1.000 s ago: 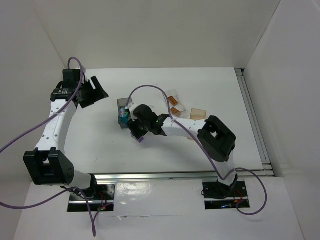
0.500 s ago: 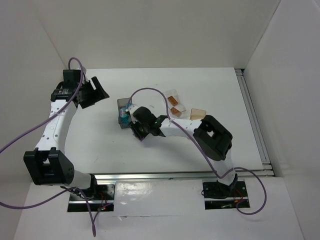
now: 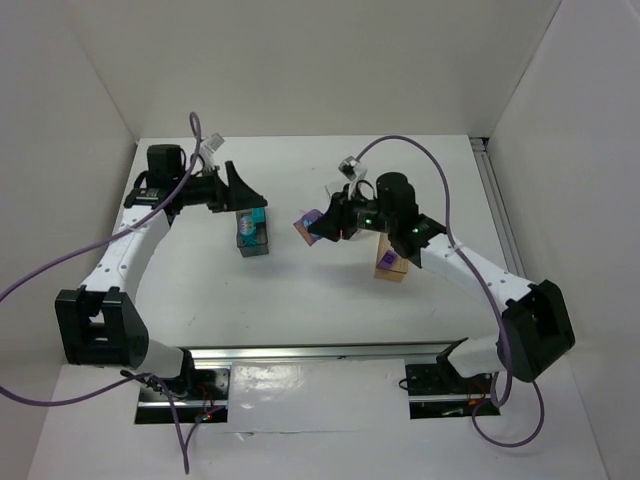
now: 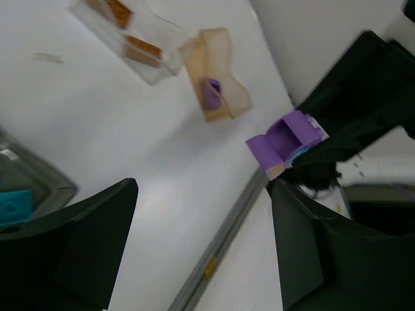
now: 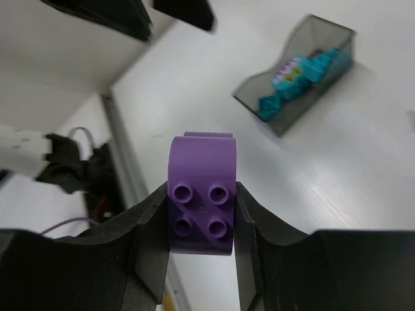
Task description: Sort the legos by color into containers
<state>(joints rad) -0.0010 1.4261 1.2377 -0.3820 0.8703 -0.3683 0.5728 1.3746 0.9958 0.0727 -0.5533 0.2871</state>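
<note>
Top view: my right gripper (image 3: 320,228) is clamped on a purple brick (image 3: 310,224), held above the table (image 3: 300,300) between the grey box (image 3: 252,240) and the tan box (image 3: 392,270). My left gripper (image 3: 243,198) stands wide and empty just beside the grey box. I judge the brick belongs in the tan box, but first I should bring my left gripper to it and grip its other end.

Left wrist view: the tan box holds a second purple brick (image 4: 211,92), and a clear box (image 4: 155,55) sits beside it. Bare table lies around them.

Right wrist view: the brick sits squarely between my fingers (image 5: 146,240), with the grey box well apart.
</note>
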